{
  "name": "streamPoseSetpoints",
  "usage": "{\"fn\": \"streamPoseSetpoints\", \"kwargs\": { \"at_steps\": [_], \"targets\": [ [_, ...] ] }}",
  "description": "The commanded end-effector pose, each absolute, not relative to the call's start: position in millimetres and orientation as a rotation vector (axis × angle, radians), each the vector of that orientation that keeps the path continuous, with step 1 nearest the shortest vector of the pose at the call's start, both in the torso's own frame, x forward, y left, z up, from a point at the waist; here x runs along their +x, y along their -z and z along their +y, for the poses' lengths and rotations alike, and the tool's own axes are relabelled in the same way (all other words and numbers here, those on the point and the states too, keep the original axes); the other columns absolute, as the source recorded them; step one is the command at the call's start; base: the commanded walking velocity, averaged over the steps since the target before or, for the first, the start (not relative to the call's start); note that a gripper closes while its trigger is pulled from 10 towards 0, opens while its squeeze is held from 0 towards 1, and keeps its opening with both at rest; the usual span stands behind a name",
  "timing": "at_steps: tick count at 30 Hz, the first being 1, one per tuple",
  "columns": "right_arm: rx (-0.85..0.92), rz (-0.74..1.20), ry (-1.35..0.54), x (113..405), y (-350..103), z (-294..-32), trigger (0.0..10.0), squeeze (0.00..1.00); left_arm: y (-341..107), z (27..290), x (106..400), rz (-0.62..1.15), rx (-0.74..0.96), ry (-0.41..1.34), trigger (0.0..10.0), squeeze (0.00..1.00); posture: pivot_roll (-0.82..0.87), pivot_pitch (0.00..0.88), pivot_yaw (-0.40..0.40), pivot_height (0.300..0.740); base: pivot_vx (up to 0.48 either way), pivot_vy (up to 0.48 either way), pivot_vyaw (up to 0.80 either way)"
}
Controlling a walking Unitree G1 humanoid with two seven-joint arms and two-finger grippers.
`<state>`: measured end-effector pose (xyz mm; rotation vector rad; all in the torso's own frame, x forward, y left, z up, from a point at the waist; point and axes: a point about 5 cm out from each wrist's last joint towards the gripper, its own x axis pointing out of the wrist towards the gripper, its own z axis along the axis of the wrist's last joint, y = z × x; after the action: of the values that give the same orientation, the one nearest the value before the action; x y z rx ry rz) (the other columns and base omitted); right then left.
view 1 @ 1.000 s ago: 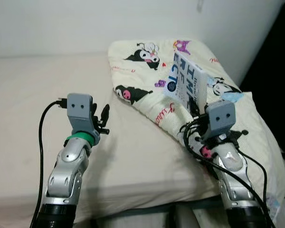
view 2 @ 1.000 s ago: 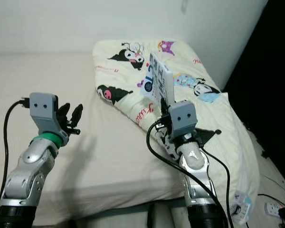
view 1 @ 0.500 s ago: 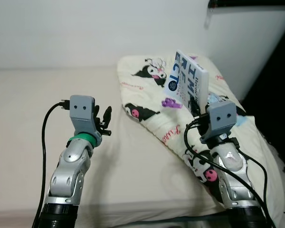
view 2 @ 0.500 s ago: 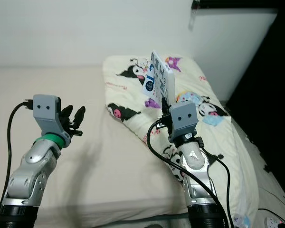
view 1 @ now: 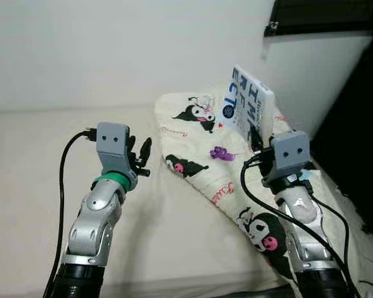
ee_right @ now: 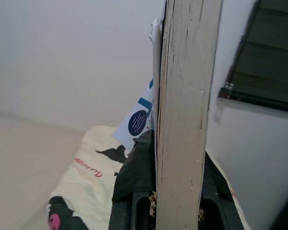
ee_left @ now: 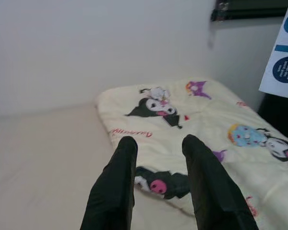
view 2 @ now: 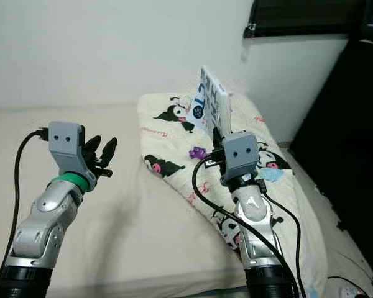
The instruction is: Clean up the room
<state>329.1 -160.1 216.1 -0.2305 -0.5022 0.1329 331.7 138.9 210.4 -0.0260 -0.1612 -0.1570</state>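
A white book (view 1: pixel 248 107) with blue lettering stands upright in the air over the bed, its page edge (ee_right: pixel 185 110) facing the right wrist camera. My right gripper (view 1: pixel 260 141) is shut on the book's lower end, above a cream blanket (view 1: pixel 221 158) printed with cartoon figures. My left gripper (view 1: pixel 141 155) is raised over the beige mattress (view 1: pixel 31 186), left of the blanket, open with nothing between its fingers (ee_left: pixel 116 187).
The blanket (ee_left: pixel 197 124) lies bunched along the bed's right side against a white wall (view 1: pixel 112 49). A dark window frame (view 1: pixel 323 15) sits high at the right, with a dark gap (view 2: pixel 348 155) beside the bed. A power strip (view 2: pixel 351 290) lies on the floor.
The camera has tilted upward, showing more wall and the window. My right gripper has lifted the book higher. The left gripper stays raised and open.
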Motion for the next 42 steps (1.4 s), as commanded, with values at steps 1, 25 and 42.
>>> {"fn": "streamPoseSetpoints", "kwargs": {
  "at_steps": [1, 25, 42],
  "targets": [
    [-0.217, -0.533, -0.126, 327.5, -217.8, -159.5, 10.0, 0.00, -205.4, 139.2, 332.0, -0.140, -0.026, 0.161, 10.0, 0.00, -0.13, 0.018, 0.092, 0.722, 0.000, 0.000, 0.00],
    [-0.185, -0.513, -0.143, 327.1, -210.2, -152.8, 10.0, 0.00, -202.3, 138.4, 329.8, -0.138, 0.028, 0.168, 10.0, 0.00, -0.12, 0.034, 0.101, 0.722, 0.000, 0.000, 0.00],
    [-0.176, -0.509, -0.144, 327.0, -208.1, -151.5, 10.0, 0.00, -201.3, 140.3, 330.8, -0.130, 0.018, 0.162, 10.0, 0.00, -0.12, 0.036, 0.108, 0.722, 0.000, 0.035, 0.00]
  ]
}}
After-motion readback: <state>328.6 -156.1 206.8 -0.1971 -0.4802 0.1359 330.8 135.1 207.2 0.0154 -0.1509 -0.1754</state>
